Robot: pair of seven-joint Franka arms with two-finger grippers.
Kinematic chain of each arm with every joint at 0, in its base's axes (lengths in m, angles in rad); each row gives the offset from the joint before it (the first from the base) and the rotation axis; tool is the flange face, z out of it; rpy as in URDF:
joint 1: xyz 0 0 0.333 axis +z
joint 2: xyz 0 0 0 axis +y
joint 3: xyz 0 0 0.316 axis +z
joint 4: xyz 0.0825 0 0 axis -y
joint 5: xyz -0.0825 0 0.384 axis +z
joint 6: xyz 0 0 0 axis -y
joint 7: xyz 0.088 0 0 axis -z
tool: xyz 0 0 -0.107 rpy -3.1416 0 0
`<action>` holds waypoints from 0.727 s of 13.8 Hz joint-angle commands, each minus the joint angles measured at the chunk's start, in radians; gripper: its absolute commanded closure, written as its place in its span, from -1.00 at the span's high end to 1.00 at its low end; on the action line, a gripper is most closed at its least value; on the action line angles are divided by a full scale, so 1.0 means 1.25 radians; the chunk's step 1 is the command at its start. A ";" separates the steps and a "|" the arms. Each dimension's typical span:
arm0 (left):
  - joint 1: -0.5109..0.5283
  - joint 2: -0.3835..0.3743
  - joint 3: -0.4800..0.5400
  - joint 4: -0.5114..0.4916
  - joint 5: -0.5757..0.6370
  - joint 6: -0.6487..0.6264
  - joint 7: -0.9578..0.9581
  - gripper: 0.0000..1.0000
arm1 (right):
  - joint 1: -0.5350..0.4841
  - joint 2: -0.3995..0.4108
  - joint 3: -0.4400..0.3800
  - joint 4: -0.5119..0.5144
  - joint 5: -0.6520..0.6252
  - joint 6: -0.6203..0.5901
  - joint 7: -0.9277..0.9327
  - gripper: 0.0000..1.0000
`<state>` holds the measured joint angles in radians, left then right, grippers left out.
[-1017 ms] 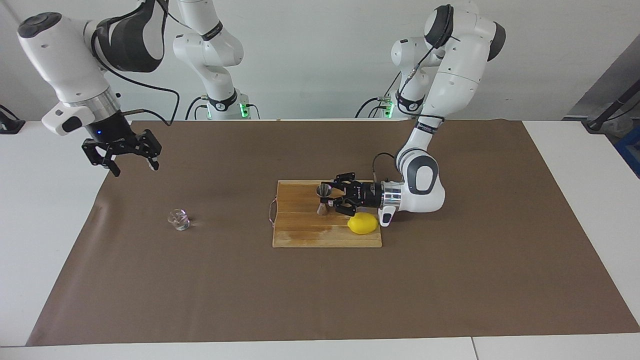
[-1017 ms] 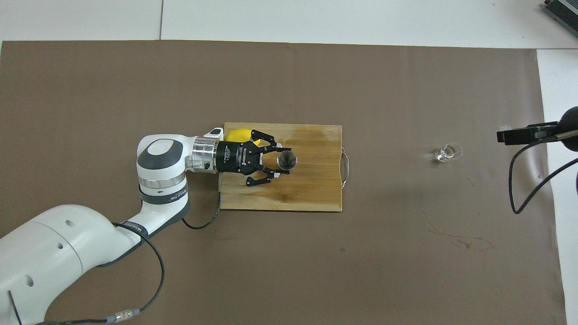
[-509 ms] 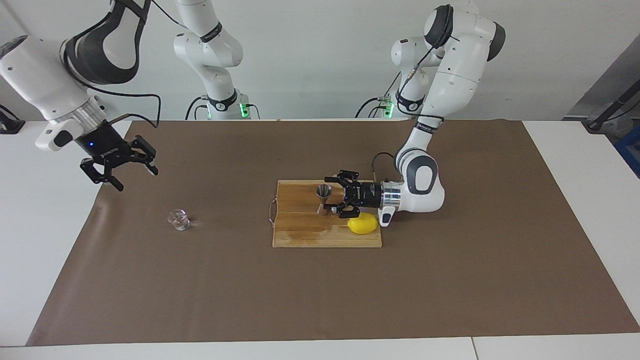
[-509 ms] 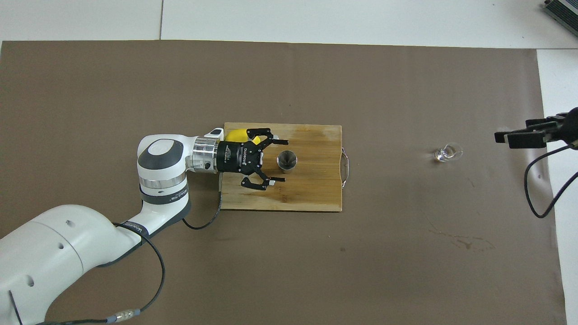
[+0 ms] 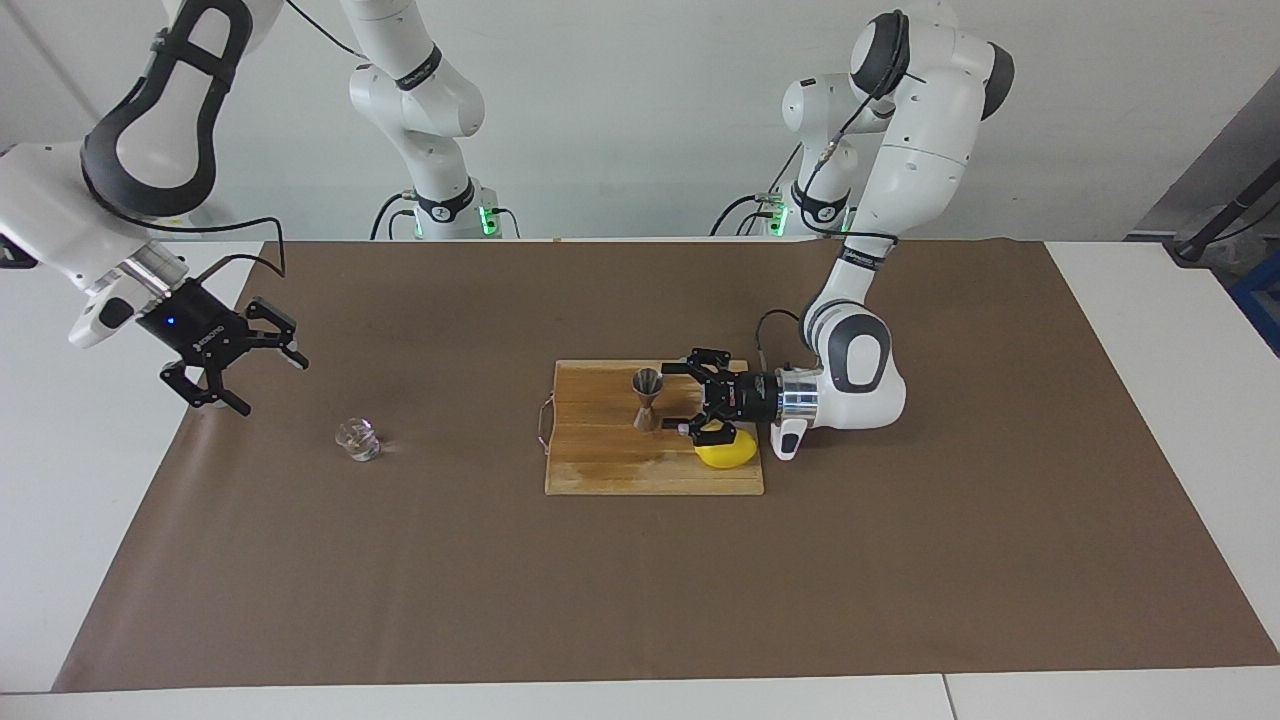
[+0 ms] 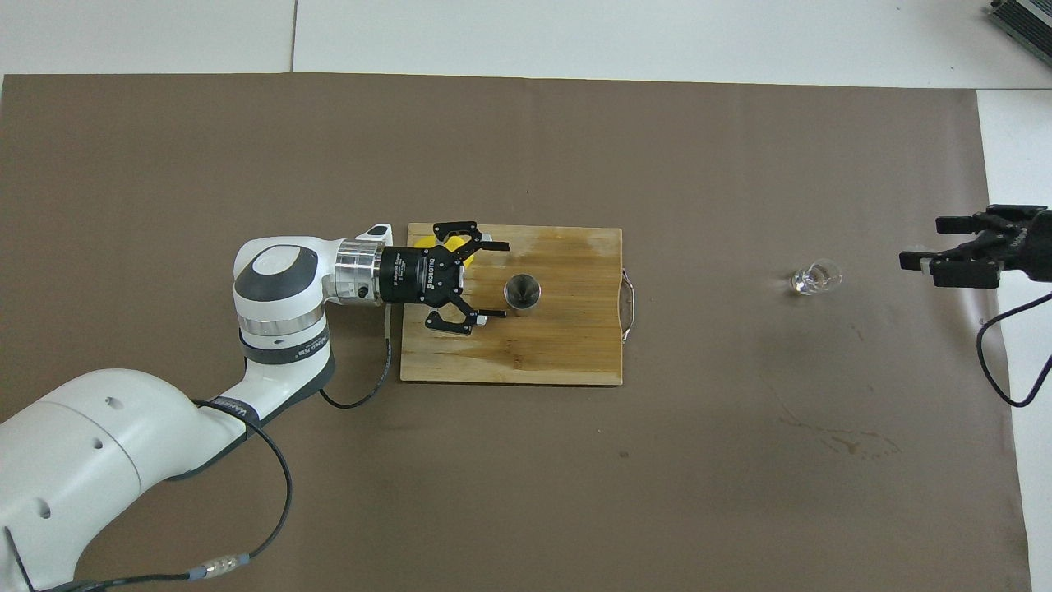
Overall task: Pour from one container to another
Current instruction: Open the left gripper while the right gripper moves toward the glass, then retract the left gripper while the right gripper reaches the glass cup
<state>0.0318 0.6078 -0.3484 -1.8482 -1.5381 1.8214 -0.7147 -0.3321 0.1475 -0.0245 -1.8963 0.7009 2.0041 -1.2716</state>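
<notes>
The steel jigger [image 5: 647,398] [image 6: 522,293] stands upright on the wooden cutting board [image 5: 600,470] [image 6: 559,353]. My left gripper [image 5: 690,400] [image 6: 493,279] lies level just above the board, pointing at the jigger from the left arm's end, open and a short gap away from it. The small clear glass [image 5: 357,440] [image 6: 814,278] stands on the brown mat toward the right arm's end. My right gripper [image 5: 272,388] [image 6: 925,244] hangs open and tilted over the mat's edge, apart from the glass, holding nothing.
A yellow lemon [image 5: 727,452] [image 6: 419,242] lies on the board under the left gripper's wrist. Faint wet marks [image 6: 846,440] show on the mat nearer to the robots than the glass. White table borders the mat.
My left gripper opened off the jigger and drew back toward the left arm's end. The right gripper swung lower and slightly inward toward the glass, tilting over.
</notes>
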 commanded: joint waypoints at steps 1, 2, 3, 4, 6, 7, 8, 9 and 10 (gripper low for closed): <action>0.037 -0.005 0.004 0.024 0.058 -0.016 -0.031 1.00 | -0.036 0.034 0.009 -0.006 0.059 -0.014 -0.136 1.00; 0.048 -0.005 0.004 0.050 0.090 -0.016 -0.042 1.00 | -0.043 0.041 0.009 -0.006 0.072 -0.020 -0.169 1.00; 0.060 -0.005 0.003 0.080 0.132 -0.018 -0.067 1.00 | -0.047 0.054 0.009 -0.006 0.083 -0.031 -0.203 1.00; 0.071 -0.006 0.003 0.105 0.167 -0.019 -0.089 1.00 | -0.053 0.070 0.009 -0.006 0.092 -0.037 -0.254 1.00; 0.081 -0.006 0.003 0.171 0.240 -0.036 -0.110 1.00 | -0.063 0.110 0.009 -0.006 0.131 -0.037 -0.374 1.00; 0.084 -0.006 0.003 0.204 0.289 -0.043 -0.115 1.00 | -0.068 0.131 0.010 -0.006 0.151 -0.042 -0.431 1.00; 0.084 -0.008 0.004 0.238 0.333 -0.053 -0.115 1.00 | -0.075 0.155 0.010 -0.006 0.169 -0.062 -0.476 1.00; 0.084 -0.010 0.004 0.261 0.372 -0.063 -0.115 1.00 | -0.084 0.174 0.010 -0.005 0.189 -0.081 -0.513 1.00; 0.083 -0.014 0.004 0.279 0.405 -0.065 -0.115 1.00 | -0.085 0.187 0.010 -0.005 0.205 -0.106 -0.537 1.00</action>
<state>0.1398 0.5985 -0.3485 -1.5494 -1.1116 1.7662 -0.8366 -0.4112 0.3439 -0.0243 -1.9100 0.9060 1.9233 -1.8613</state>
